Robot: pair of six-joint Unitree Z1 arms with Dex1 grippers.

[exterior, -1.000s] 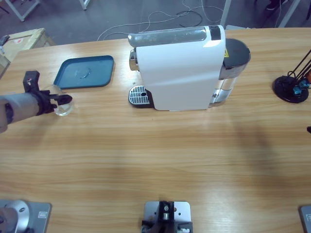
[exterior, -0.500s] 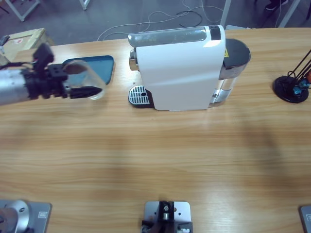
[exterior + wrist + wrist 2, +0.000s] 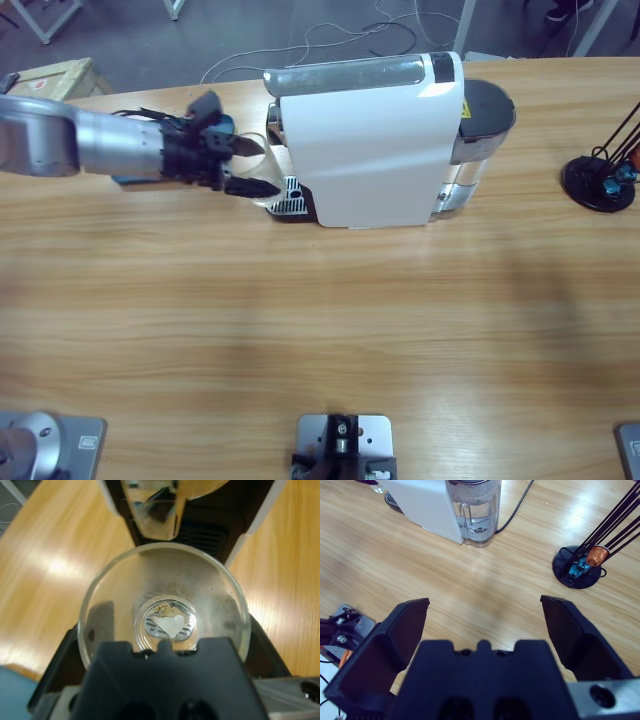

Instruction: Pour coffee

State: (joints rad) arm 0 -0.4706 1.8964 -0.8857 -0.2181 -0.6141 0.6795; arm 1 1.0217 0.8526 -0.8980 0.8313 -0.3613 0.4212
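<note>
Left hand (image 3: 252, 166) reaches in from the left edge of the high view, jaws closed around a clear glass (image 3: 164, 611), one jaw on each side of it. Glass sits just in front of the white coffee machine (image 3: 372, 140), over the metal drip grate (image 3: 284, 196) and below the spout (image 3: 156, 511) in the left wrist view. Looking down into the glass: a small pale yellowish-brown trace of coffee (image 3: 163, 611) at the bottom, hardly any volume. Whether the glass base touches the grate, cannot tell. Blue tray (image 3: 127, 180) lies on the table (image 3: 320, 320) behind the left arm, mostly hidden by it.

Right hand (image 3: 485, 620) hangs above bare table, jaws spread wide, nothing between them. Its view shows the machine's clear water tank (image 3: 475, 512) and a black round stand (image 3: 579, 569) well apart.
</note>
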